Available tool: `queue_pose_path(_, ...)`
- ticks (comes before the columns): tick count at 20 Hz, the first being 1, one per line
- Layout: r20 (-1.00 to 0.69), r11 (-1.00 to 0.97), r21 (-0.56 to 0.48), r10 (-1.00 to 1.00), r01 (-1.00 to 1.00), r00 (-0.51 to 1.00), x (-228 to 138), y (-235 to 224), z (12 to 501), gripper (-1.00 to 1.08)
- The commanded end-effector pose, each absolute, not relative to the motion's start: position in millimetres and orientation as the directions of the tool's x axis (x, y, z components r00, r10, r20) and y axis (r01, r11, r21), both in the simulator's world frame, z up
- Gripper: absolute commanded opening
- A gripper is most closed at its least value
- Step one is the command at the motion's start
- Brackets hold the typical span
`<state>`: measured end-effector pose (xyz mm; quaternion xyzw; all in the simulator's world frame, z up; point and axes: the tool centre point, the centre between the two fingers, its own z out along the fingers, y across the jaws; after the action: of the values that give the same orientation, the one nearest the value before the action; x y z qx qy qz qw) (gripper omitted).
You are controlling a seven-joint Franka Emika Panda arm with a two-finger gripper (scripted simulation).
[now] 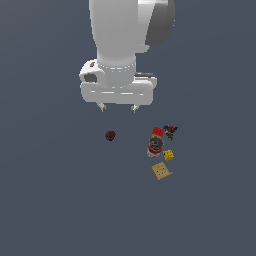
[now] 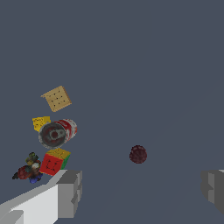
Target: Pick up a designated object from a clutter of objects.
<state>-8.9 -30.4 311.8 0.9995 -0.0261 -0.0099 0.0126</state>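
The designated object, a small dark maroon bumpy ball (image 1: pixel 110 135) (image 2: pixel 138 154), lies alone on the grey floor. My gripper (image 1: pixel 118 108) (image 2: pixel 142 192) hangs open above it, a little toward the exterior view's right, holding nothing. In the wrist view the ball sits beyond the gap between the two grey fingers (image 2: pixel 70 192), clear of both. The clutter of objects lies to the exterior view's right of the ball: a red block (image 1: pixel 158 131) (image 2: pixel 54 162), a grey-and-red can (image 1: pixel 155 146) (image 2: pixel 57 133), a yellow cube (image 1: pixel 169 155) (image 2: pixel 41 123), a tan cracker tile (image 1: pixel 161 171) (image 2: pixel 57 98) and a small multicoloured piece (image 1: pixel 171 130) (image 2: pixel 29 169).
The arm's white body (image 1: pixel 120 45) rises above the gripper. All around lies plain dark grey floor (image 1: pixel 60 200).
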Motion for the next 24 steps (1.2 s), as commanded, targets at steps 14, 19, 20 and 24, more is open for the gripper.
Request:
queue_pose_path(14,-0.014,-0.989,0.003,-0.145,-0.145,0.989,-24,-53,224,1.00)
queue_pose_path(19,-0.011,-0.980,-0.004,-0.200,-0.200,0.980,-40,-66,179,1.00)
queue_pose_path(20,-0.010,-0.977,-0.005,-0.211,-0.212,0.977,-44,-69,171,1.00)
queue_pose_path(24,-0.007,-0.967,-0.007,-0.256,-0.256,0.967,-61,-78,138,1.00)
